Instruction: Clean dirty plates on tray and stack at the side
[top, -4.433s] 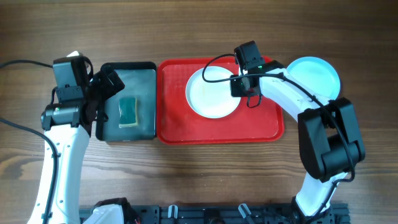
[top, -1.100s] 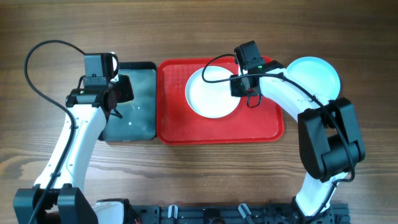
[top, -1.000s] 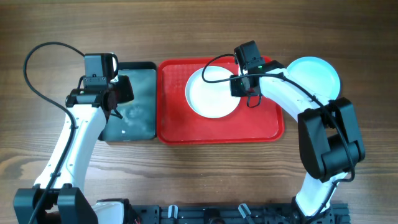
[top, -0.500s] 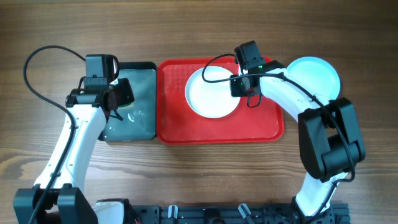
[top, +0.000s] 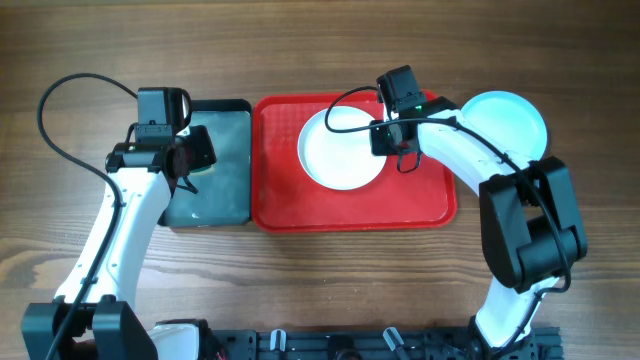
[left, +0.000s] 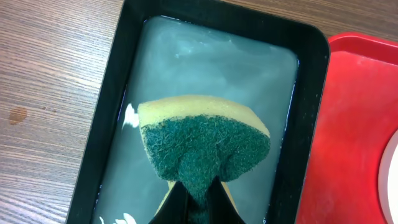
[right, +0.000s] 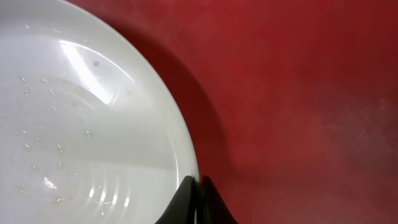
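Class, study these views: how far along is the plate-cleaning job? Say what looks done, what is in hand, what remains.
Done: a blue plate sits on the table beside the red tray; whether others lie under it is unclear. In hand: the left claw grips the green sponge over the black tray; the right claw pinches the white plate by its rim. Left: scrub that plate, stack it.

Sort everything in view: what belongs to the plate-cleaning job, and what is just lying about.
Belongs to the job:
white plate
red tray
pale blue plate
green sponge
black tray holding water

Just there:
small stain on the wooden table
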